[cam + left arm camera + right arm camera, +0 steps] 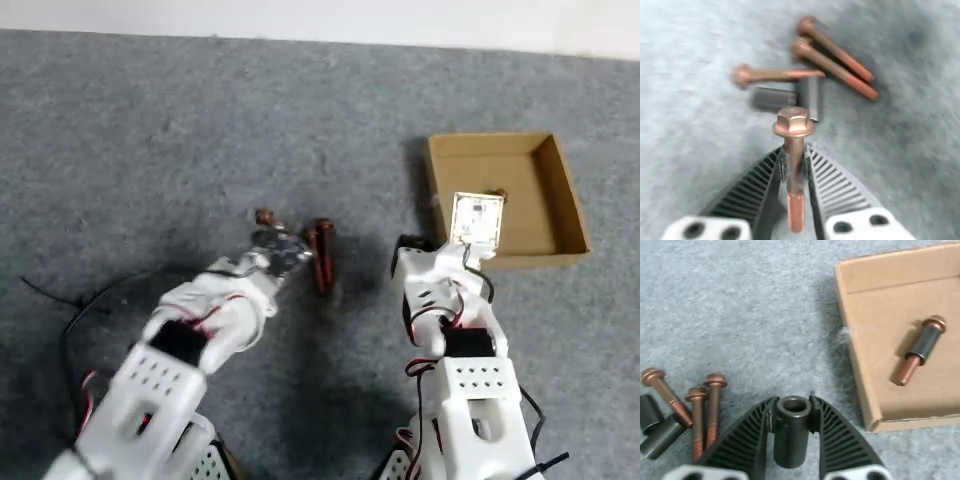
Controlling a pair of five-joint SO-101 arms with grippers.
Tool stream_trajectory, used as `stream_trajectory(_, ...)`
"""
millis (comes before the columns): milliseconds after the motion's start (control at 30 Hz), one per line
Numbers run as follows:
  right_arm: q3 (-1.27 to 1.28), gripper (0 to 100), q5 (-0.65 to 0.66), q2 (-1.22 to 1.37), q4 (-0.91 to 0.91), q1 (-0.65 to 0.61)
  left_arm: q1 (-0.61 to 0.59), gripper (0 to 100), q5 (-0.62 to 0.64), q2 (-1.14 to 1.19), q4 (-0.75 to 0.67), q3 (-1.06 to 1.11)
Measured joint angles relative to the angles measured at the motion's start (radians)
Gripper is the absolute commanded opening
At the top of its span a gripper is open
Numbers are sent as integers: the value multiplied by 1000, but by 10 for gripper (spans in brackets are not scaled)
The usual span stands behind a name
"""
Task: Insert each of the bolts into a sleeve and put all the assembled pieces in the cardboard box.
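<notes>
**High view.** We see the cardboard box (535, 215) on the grey desk (150, 120). The loose bolts (322, 258) lie on the desk well apart from the box. The left tool (283, 250) sits just beside them, on their side away from the box. The right arm (440, 290) stands between those bolts and the box.

**Left wrist view.** We find the left tool (796, 150) closed narrowly on the shank of the held bolt (795, 172), whose flanged head stands past the fingertips. Two loose sleeves (772, 98) lie on the desk just beside three loose bolts (835, 70).

**Right wrist view.** We find the right tool (792, 402) clamped on the held sleeve (791, 437), whose open bore faces the camera. This tool is just outside a corner of the box (875, 305). One assembled piece (920, 350), a bolt through a sleeve, lies on the box floor, apart from the walls. Three loose bolts (696, 420) and two loose sleeves (662, 437) lie outside the box, on the side of the tool away from it.
</notes>
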Motion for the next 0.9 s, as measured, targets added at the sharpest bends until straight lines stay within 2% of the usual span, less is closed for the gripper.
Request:
stream_trajectory(167, 0, 5, 0, 0, 0, -6, -95, 6, 100, -321, 0, 118)
stream_trajectory(400, 0, 5, 0, 0, 0, -20, -121, 6, 130, -733, 0, 250)
stream_trajectory(567, 0, 5, 0, 0, 0, -20, -199, 6, 137, -755, 0, 252)
stream_trajectory(767, 0, 5, 0, 0, 0, -20, -262, 6, 267, -767, 0, 252)
stream_trajectory(900, 9, 5, -64, -66, 0, -20, -265, 6, 293, -767, 0, 252)
